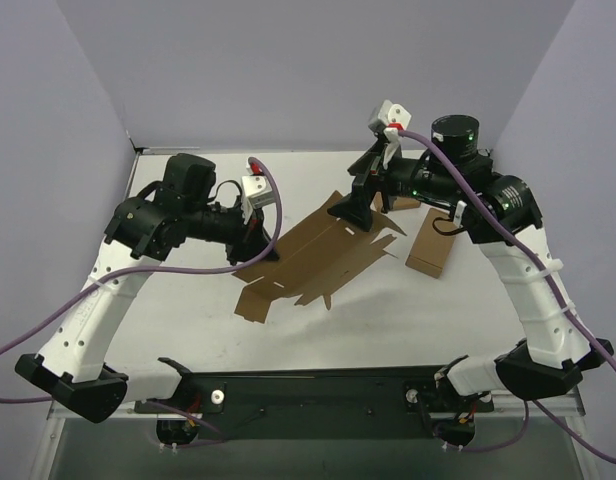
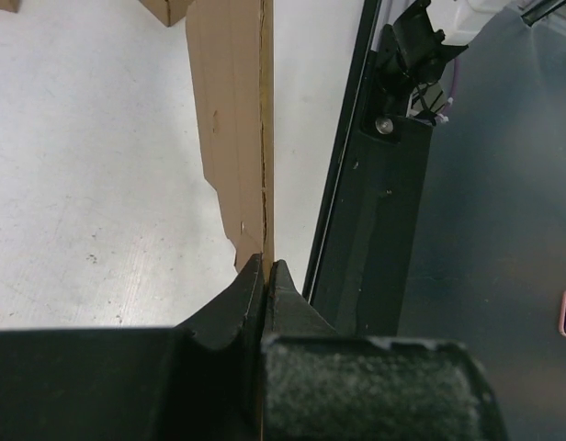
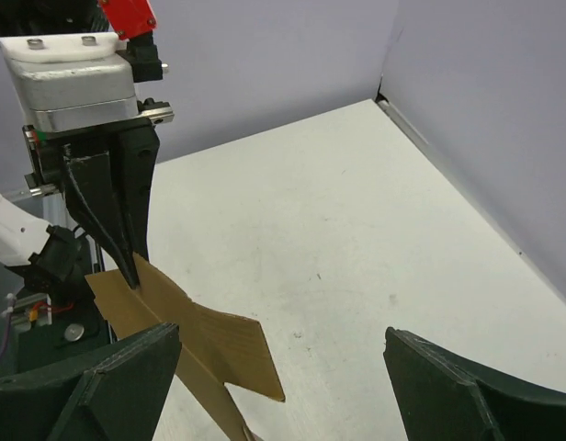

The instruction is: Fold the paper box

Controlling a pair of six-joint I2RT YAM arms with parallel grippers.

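Observation:
The paper box [image 1: 318, 255] is a flat brown die-cut sheet with flaps, stretched diagonally across the middle of the table. My left gripper [image 1: 256, 243] is shut on its left edge; in the left wrist view the sheet [image 2: 237, 110] stands on edge, pinched between the closed fingertips [image 2: 266, 266]. My right gripper [image 1: 363, 215] hovers over the sheet's far right end with its jaws wide apart. In the right wrist view it [image 3: 278, 335] holds nothing, a flap of the sheet [image 3: 209, 340] lies by its left finger, and the left gripper's fingers [image 3: 127, 257] clamp the sheet's far corner.
A small ready-made brown box [image 1: 429, 243] lies to the right of the sheet under the right arm. Another one [image 1: 403, 203] is partly hidden behind that arm. Purple walls close the back and sides. A black rail [image 2: 375, 230] runs along the table's near edge.

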